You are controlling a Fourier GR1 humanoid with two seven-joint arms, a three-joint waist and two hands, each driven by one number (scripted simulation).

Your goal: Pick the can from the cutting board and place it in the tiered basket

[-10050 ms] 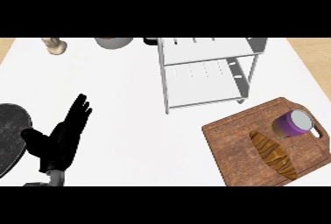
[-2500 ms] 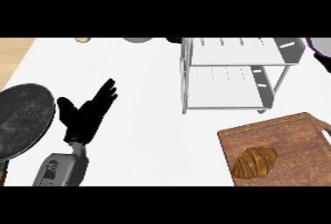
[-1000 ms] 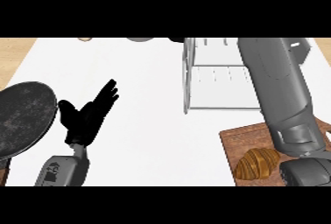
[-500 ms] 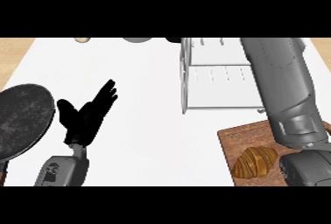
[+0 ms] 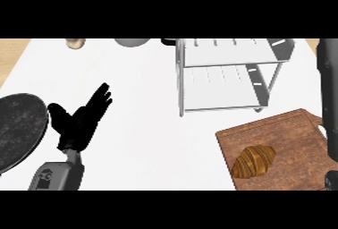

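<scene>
Up top, tiered basket (image 5: 218, 85): white wire frame, two shelves, seemingly slatted.

Counter (image 5: 145, 147): plain white. Tiered basket (image 5: 228, 76): pale silver-white frame, slatted shelves. Cutting board (image 5: 290, 138): reddish-brown, streaky wood grain. Croissant (image 5: 254, 161): golden brown with darker bands. Round pan (image 5: 20, 129): dark grey, lightly mottled. Left hand (image 5: 79, 120): black; its forearm (image 5: 56, 176): grey.

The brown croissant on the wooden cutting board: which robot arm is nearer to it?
Right. The right grey forearm runs along the view's right edge, just past the wooden cutting board holding the brown croissant. The left robot hand rests open far to its left.
</scene>
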